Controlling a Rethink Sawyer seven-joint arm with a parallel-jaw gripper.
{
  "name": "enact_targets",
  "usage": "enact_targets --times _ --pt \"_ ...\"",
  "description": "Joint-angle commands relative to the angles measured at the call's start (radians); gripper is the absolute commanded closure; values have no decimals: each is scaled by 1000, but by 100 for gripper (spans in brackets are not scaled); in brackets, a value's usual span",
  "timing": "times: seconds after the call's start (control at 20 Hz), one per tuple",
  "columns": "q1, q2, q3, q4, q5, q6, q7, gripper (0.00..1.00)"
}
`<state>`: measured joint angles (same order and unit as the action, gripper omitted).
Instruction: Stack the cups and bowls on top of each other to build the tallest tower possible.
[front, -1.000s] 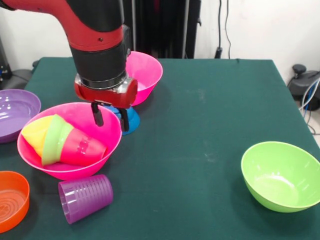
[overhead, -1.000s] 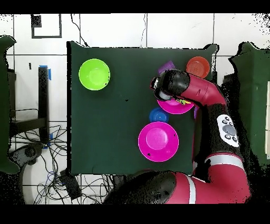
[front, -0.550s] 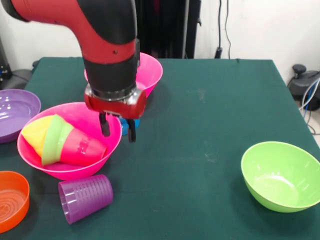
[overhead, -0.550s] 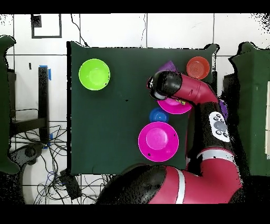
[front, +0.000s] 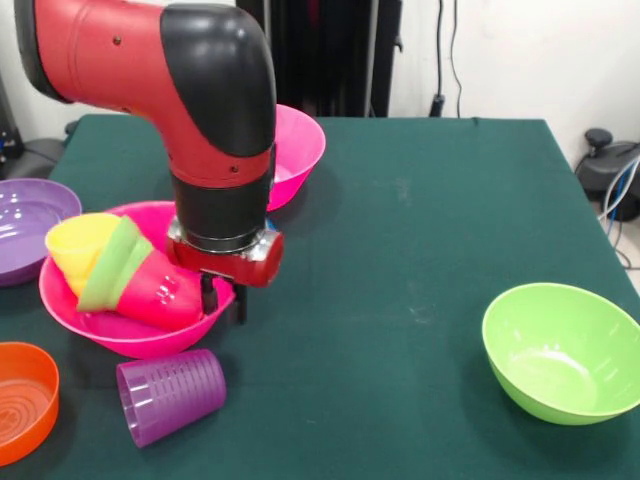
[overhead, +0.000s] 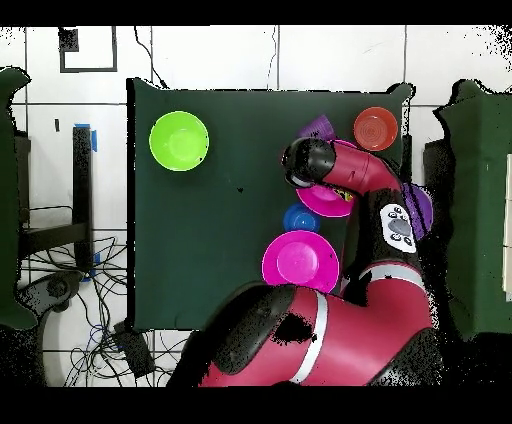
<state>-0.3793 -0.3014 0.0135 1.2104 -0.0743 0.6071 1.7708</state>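
At the left edge of the front view sit the wide purple bowl (front: 32, 222) and, lower left, the shallow orange bowl (front: 22, 399), both untouched. Next comes the near pink bowl (front: 120, 335), holding a lying nest: the yellow cup (front: 72, 246), the small green bowl (front: 110, 265) as a band round it, and the red cup (front: 162, 295). That bowl has shifted since a second ago, sitting slightly more to the right with the nest tipped differently, so I judge I have nudged or caught its rim.

My end effector (front: 222, 298) has come down and forward from above the bowl's far side to its right rim; the fingers (front: 208, 295) look narrowly parted, one against the wall, though whether they pinch it I cannot tell. For the tower this means I am working at this bowl, not yet lifting anything.

Below lies the purple cup (front: 170, 396) on its side, close to the bowl and in the way if it slides forward. My arm hides the small blue bowl (overhead: 300, 217), seen from overhead between the two pink bowls. The far pink bowl (front: 298, 150) stands behind, and the lime green bowl (front: 560, 352) sits well apart at lower right on the counter (front: 420, 230).
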Motion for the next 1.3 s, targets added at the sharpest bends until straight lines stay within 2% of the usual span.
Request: enact_targets --times 0.05,0.5,0.65,0.75,0.85,1.1,1.3 --pt "50 120 -18 -91 -58 89 63 100" --pt "70 125 -62 -138 -24 130 86 100" --pt "91 33 -84 -76 -15 209 78 100" --pt "102 -62 -81 -27 14 287 75 100" --pt "120 -108 -86 -21 25 355 75 100" --pt "169 -114 -118 -48 26 409 131 100" --pt "213 -118 -156 -79 19 488 172 100"
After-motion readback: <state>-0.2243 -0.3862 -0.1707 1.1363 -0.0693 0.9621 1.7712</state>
